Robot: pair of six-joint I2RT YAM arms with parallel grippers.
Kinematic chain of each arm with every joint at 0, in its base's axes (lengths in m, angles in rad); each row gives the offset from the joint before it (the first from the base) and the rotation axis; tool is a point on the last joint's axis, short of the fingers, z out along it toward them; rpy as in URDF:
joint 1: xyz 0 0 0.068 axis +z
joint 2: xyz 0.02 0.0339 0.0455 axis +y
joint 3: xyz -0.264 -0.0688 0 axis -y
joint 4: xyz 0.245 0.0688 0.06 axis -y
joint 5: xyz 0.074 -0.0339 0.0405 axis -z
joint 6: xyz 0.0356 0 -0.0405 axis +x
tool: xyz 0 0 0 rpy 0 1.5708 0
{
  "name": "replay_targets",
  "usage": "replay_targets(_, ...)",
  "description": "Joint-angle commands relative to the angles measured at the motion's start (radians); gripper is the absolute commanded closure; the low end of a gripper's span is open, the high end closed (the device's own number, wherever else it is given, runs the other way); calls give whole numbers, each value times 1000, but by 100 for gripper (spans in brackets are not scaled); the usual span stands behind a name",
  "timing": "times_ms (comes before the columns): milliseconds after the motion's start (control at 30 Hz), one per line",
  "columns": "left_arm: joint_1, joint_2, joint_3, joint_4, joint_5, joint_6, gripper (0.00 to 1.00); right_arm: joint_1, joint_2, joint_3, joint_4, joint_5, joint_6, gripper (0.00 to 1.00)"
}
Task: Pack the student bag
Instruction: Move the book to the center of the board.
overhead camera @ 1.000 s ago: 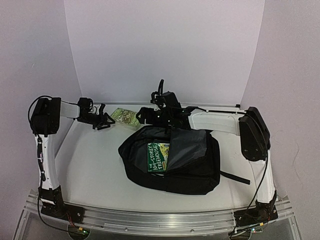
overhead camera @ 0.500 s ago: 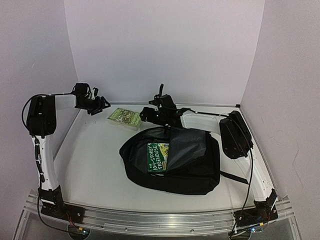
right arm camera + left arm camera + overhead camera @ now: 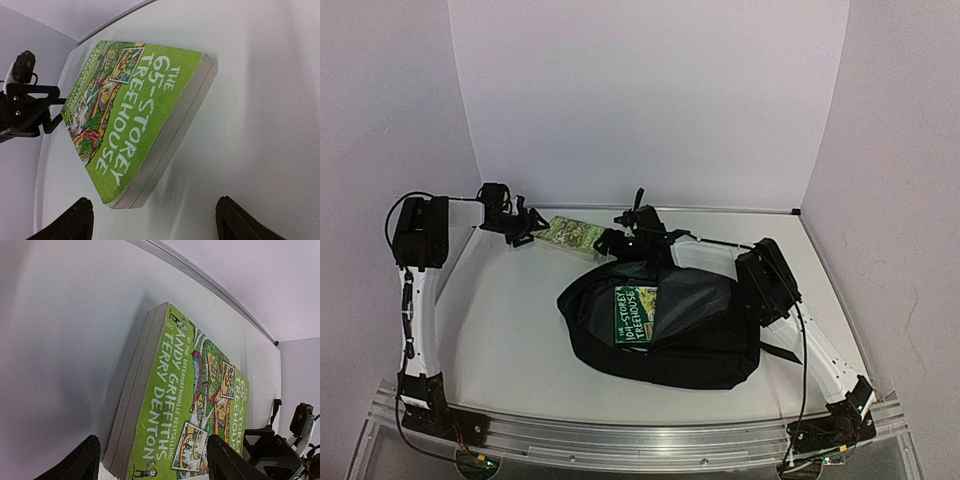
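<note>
White tabletop [image 3: 500, 330] bears student bag [image 3: 705, 345] just beside right gripper [image 3: 606, 240].

The student bag [image 3: 708, 338] — large, black, soft fabric — lies flat at centre, its main compartment unzipped and gaping.

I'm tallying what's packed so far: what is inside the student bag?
One green book, titled Storey Treehouse, shows in the open mouth of the student bag. The flap overlaps its right edge and covers the rest of the interior, so anything else there is hidden.

Book [image 3: 636, 313] half under student bag [image 3: 712, 350] flap
</note>
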Motion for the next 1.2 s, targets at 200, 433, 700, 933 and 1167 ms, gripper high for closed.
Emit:
replay_targets(200, -6, 69, 149, -79, 124, 94, 28, -2, 124, 157, 60, -89, 121, 17)
replay_targets(433, -16, 82, 151, -79, 174, 119, 29, -7, 151, 164, 143, -96, 145, 17)
replay_targets(700, -25, -20, -22, 28, 189, 102, 31, -17, 196, 213, 212, -276, 78, 20)
replay_targets(933, -35, -139, -188, 132, 208, 81, 32, -17, 142, 142, 216, -323, -35, 23)
replay_targets(1167, -58, -274, -344, 128, 154, 78, 34, -7, 78, 73, 216, -402, -95, 25)
